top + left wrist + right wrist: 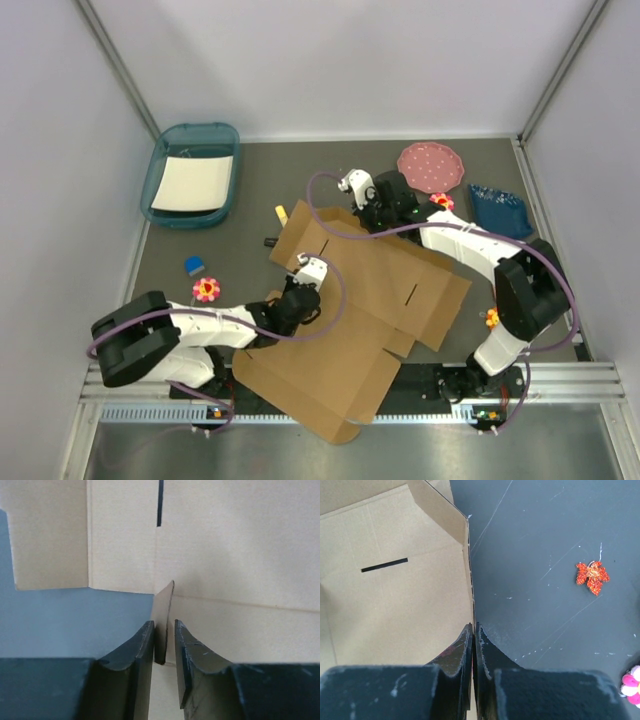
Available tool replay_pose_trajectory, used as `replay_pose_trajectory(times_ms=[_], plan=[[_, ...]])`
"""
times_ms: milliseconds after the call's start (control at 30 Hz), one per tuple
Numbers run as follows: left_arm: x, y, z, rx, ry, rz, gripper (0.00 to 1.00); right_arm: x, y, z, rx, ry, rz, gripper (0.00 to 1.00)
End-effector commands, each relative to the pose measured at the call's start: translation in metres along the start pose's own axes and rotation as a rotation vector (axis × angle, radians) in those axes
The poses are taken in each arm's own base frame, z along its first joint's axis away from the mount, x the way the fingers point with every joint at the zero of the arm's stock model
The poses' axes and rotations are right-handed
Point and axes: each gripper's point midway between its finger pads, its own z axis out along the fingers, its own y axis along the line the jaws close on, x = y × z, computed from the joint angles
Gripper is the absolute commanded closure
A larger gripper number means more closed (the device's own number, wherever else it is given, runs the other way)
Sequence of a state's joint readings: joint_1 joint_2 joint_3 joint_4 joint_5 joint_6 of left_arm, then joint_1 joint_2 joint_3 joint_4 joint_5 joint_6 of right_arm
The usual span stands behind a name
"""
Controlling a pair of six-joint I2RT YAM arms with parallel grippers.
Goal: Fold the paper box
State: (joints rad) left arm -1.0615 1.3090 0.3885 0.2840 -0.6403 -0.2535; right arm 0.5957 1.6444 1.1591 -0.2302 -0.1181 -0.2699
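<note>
We see the paper box (370,290) sprawling from the middle of the surface (260,170) past its near edge, one corner overhanging. The right claw (474,627) is clenched on the rim of the box's far wall. The left claw (163,625) stands slightly parted astride a raised flap. A teal tray (160,180) fills the far-left corner, a pink plate (431,166) and blue cloth (500,208) the far-right, and a red leaf (592,576) lies near the right claw.
</note>
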Motion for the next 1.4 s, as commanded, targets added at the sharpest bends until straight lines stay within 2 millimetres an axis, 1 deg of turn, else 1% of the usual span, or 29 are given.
replay_pose_trajectory(times_ms=[0, 33, 67, 100, 167, 200, 267, 300, 367, 400, 433, 467, 500, 567, 667, 767, 833, 867, 900, 967, 1000, 1033, 1067, 1133, 1167, 1233, 1267, 1300, 1367], plan=[[-0.031, -0.006, -0.002, -0.040, -0.081, -0.047, 0.66, -0.028, 0.012, -0.016, -0.023, -0.078, -0.012, 1.00], [-0.033, -0.007, -0.004, -0.028, -0.086, -0.052, 0.62, -0.029, 0.011, -0.019, -0.019, -0.081, -0.014, 1.00], [-0.038, -0.009, -0.006, -0.013, -0.093, -0.067, 0.54, -0.030, 0.011, -0.019, -0.018, -0.084, -0.016, 1.00], [-0.047, -0.012, -0.011, 0.014, -0.108, -0.085, 0.51, -0.029, 0.011, -0.020, -0.015, -0.081, -0.017, 1.00], [-0.052, -0.013, -0.016, 0.028, -0.104, -0.100, 0.45, -0.030, 0.010, -0.021, -0.011, -0.079, -0.020, 1.00], [-0.065, -0.016, -0.022, 0.057, -0.128, -0.123, 0.40, -0.030, 0.009, -0.022, -0.010, -0.078, -0.023, 1.00], [-0.068, -0.015, -0.029, 0.070, -0.121, -0.141, 0.37, -0.029, 0.008, -0.023, -0.006, -0.076, -0.023, 1.00], [-0.080, -0.015, -0.037, 0.091, -0.143, -0.165, 0.36, -0.029, 0.008, -0.023, -0.003, -0.075, -0.026, 1.00], [-0.086, -0.009, -0.049, 0.097, -0.132, -0.192, 0.36, -0.030, 0.008, -0.025, 0.000, -0.081, -0.041, 1.00], [-0.097, -0.007, -0.055, 0.098, -0.140, -0.215, 0.35, -0.028, 0.007, -0.026, -0.001, -0.080, -0.046, 1.00], [-0.099, -0.004, -0.060, 0.094, -0.138, -0.233, 0.35, -0.030, 0.010, -0.028, -0.013, -0.089, -0.054, 1.00], [-0.108, 0.000, -0.068, 0.104, -0.157, -0.261, 0.35, -0.033, 0.011, -0.032, -0.016, -0.106, -0.070, 1.00], [-0.110, 0.004, -0.073, 0.100, -0.163, -0.268, 0.35, -0.033, 0.013, -0.033, -0.027, -0.116, -0.079, 1.00], [-0.122, 0.025, -0.081, 0.030, -0.224, -0.348, 0.35, -0.035, 0.014, -0.036, -0.030, -0.130, -0.115, 1.00], [-0.130, 0.058, -0.091, -0.110, -0.296, -0.452, 0.27, -0.037, 0.019, -0.041, -0.026, -0.141, -0.188, 1.00], [-0.135, 0.082, -0.096, -0.220, -0.351, -0.474, 0.21, -0.040, 0.025, -0.049, -0.004, -0.168, -0.278, 1.00], [-0.138, 0.094, -0.094, -0.263, -0.362, -0.482, 0.18, -0.038, 0.022, -0.052, 0.041, -0.168, -0.313, 1.00], [-0.138, 0.098, -0.092, -0.277, -0.362, -0.494, 0.07, -0.039, 0.024, -0.053, 0.045, -0.172, -0.332, 1.00], [-0.138, 0.106, -0.089, -0.304, -0.360, -0.510, 0.06, -0.034, 0.024, -0.052, 0.055, -0.162, -0.342, 1.00], [-0.138, 0.112, -0.083, -0.308, -0.353, -0.540, 0.05, -0.036, 0.024, -0.056, 0.077, -0.171, -0.379, 1.00], [-0.137, 0.118, -0.076, -0.292, -0.340, -0.560, 0.05, -0.031, 0.026, -0.055, 0.075, -0.165, -0.391, 1.00], [-0.136, 0.122, -0.072, -0.288, -0.337, -0.585, 0.05, -0.031, 0.023, -0.058, 0.102, -0.163, -0.398, 1.00], [-0.140, 0.124, -0.068, -0.267, -0.356, -0.614, 0.05, -0.031, 0.022, -0.057, 0.112, -0.164, -0.417, 1.00], [-0.135, 0.131, -0.056, -0.244, -0.356, -0.637, 0.03, -0.028, 0.023, -0.057, 0.119, -0.156, -0.435, 1.00], [-0.145, 0.138, -0.052, -0.235, -0.402, -0.657, 0.03, -0.028, 0.022, -0.056, 0.129, -0.153, -0.457, 1.00], [-0.145, 0.131, -0.042, -0.178, -0.388, -0.618, 0.03, -0.029, 0.021, -0.056, 0.159, -0.148, -0.483, 1.00], [-0.139, 0.132, -0.032, -0.192, -0.359, -0.600, 0.04, -0.029, 0.019, -0.055, 0.180, -0.145, -0.506, 1.00], [-0.144, 0.130, -0.029, -0.176, -0.373, -0.587, 0.04, -0.031, 0.018, -0.056, 0.206, -0.145, -0.520, 1.00], [-0.140, 0.119, -0.016, -0.128, -0.345, -0.533, 0.05, -0.037, 0.016, -0.059, 0.240, -0.154, -0.548, 1.00]])
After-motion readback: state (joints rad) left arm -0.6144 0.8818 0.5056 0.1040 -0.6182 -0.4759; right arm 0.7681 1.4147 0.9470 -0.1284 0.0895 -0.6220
